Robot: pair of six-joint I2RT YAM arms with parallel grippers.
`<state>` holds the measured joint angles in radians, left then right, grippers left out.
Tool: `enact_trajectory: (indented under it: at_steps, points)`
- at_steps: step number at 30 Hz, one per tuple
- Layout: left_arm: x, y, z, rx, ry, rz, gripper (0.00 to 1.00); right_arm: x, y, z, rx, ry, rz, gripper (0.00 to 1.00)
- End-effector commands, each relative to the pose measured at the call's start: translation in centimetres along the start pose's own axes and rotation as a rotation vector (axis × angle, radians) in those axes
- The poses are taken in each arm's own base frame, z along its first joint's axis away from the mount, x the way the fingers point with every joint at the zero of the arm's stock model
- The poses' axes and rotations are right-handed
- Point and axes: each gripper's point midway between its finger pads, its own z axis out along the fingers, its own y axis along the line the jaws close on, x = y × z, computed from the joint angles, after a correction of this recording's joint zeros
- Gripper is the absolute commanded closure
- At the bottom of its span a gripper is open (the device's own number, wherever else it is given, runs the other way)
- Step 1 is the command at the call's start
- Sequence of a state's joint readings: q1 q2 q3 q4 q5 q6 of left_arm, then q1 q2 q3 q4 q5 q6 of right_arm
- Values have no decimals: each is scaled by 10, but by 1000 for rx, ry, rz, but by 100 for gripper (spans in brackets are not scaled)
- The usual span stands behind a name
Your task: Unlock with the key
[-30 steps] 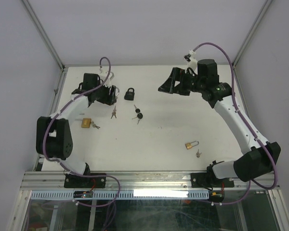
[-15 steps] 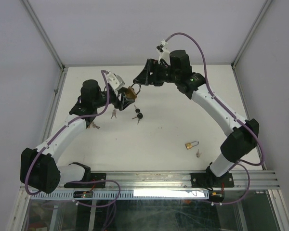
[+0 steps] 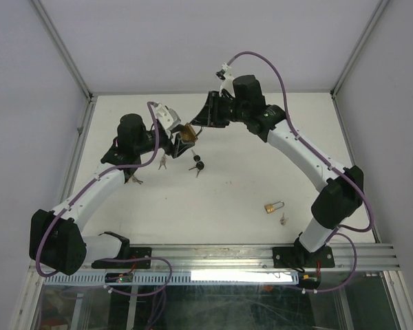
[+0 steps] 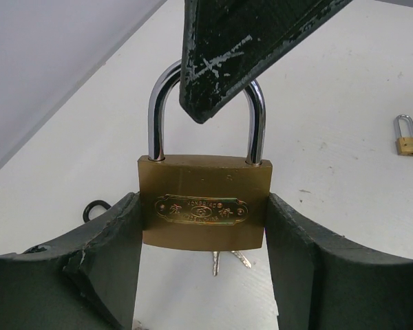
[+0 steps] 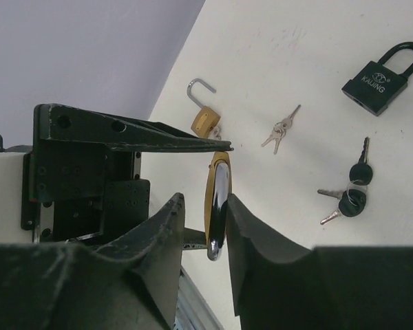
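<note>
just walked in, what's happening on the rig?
The left gripper holds a brass padlock by its body, up off the table. The right gripper straddles its shackle; whether it's clamped is unclear. The black-headed keys lie on the table, so no unlocking yet.

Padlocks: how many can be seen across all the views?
4. A brass padlock sits in the left gripper. On the table: a black padlock, an open brass padlock, and a small brass padlock at the near right. More may be hidden behind the arms.

Padlock (image 4: 204, 210) between left hand (image 4: 203, 237) fingers, above table (image 3: 227, 199); right hand (image 5: 205, 206) straddles shackle; keys (image 3: 197, 165) just nearer.
</note>
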<state>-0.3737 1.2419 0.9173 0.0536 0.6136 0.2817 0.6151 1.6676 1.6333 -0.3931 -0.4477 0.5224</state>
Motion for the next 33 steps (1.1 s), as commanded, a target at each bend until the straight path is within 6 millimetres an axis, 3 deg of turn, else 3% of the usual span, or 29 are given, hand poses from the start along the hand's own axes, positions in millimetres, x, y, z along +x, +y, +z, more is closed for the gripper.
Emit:
enact_trajectory:
  at_steps: [1, 3, 6, 7, 8, 9, 11, 15, 17, 20, 23, 28, 33]
  points:
    - [-61, 2, 1, 11, -182, 183, 100, -10, 17, 0, -30, -26, -32, 75]
    - [-58, 1, 2, 15, -178, 176, 100, -10, 16, -1, -22, -28, -31, 99]
    - [-51, -2, 3, 28, -158, 138, 100, -12, 11, -10, 37, -38, -24, 100]
    - [-47, -2, 4, 33, -142, 109, 84, -14, 5, -15, 86, -52, -18, 100]
    - [-40, -2, 6, 34, -117, 65, 52, -14, -4, -22, 150, -65, -9, 100]
    - [-33, -2, 8, 30, -86, 13, 29, -14, -12, -30, 217, -85, -13, 100]
    - [-11, 4, 11, -18, -7, -119, 17, -7, -35, -47, 372, -121, -45, 100]
    - [44, 27, 12, -215, 158, -362, 12, 34, -92, -71, 665, -135, -88, 100]
    - [68, 39, 9, -316, 230, -478, 13, 50, -109, -79, 775, -136, -113, 100]
    - [108, 57, 1, -443, 335, -606, 14, 71, -121, -83, 903, -159, -172, 100]
    - [138, 72, -8, -551, 421, -631, 16, 89, -133, -76, 921, -187, -129, 100]
    - [166, 89, -16, -632, 510, -635, 15, 111, -150, -71, 966, -169, -104, 100]
    - [177, 91, -16, -635, 535, -643, 14, 136, -163, -68, 979, -120, -72, 100]
